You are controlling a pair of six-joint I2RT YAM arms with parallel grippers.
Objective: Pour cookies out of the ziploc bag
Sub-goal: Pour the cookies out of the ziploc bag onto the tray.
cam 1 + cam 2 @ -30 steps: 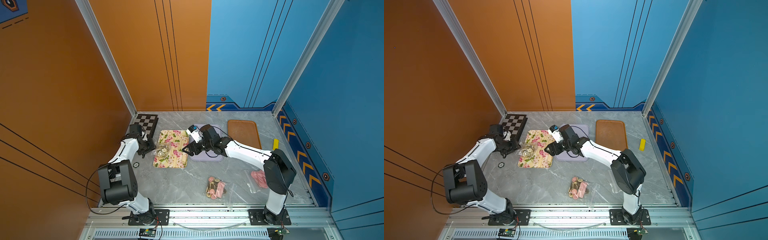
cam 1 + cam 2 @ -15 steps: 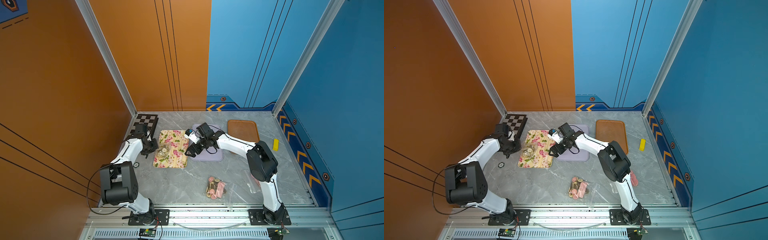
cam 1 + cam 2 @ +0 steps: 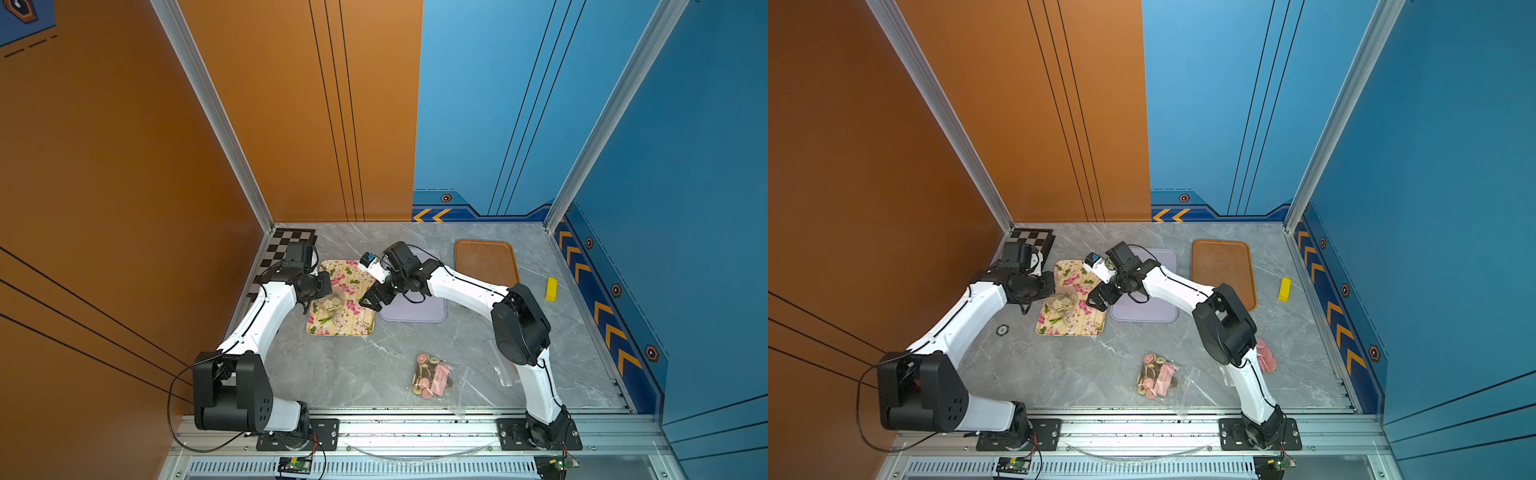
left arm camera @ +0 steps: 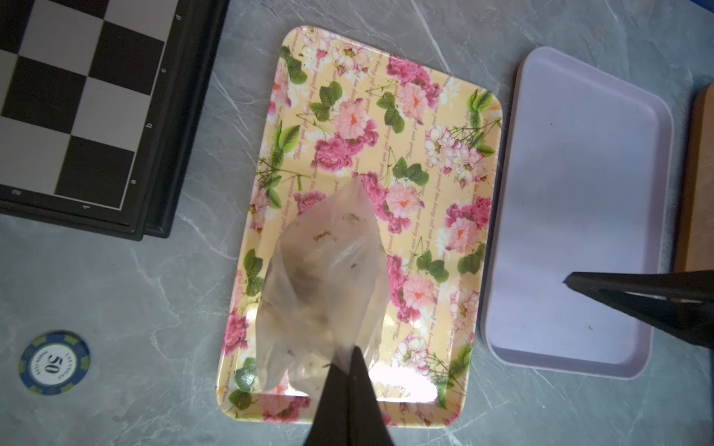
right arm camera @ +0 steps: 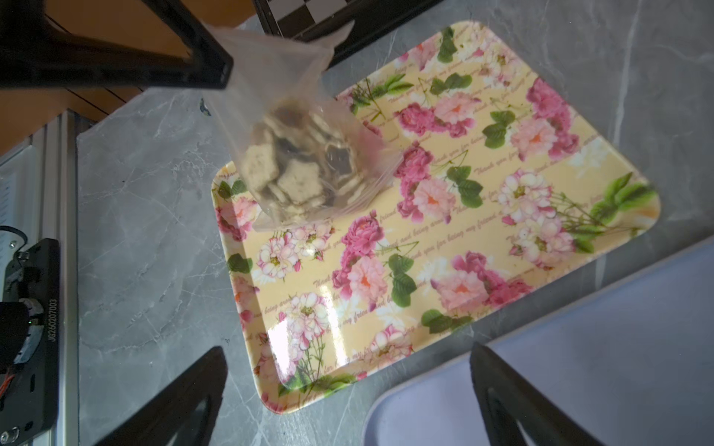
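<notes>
Firmly, left gripper (image 4: 349,357) pinched shut on the bag (image 4: 328,278) corner, cookies (image 5: 297,166) bunched inside below its fingers, over the floral tray (image 5: 463,231), right gripper (image 5: 346,347) spread wide, empty, beside the bag, bare tray beneath.

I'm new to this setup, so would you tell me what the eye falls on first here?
The left gripper pinches a clear bag of star-shaped cookies over the floral tray, with the right gripper open beside it. Nearer the front, a second bag of pink and brown cookies lies on the table.
</notes>
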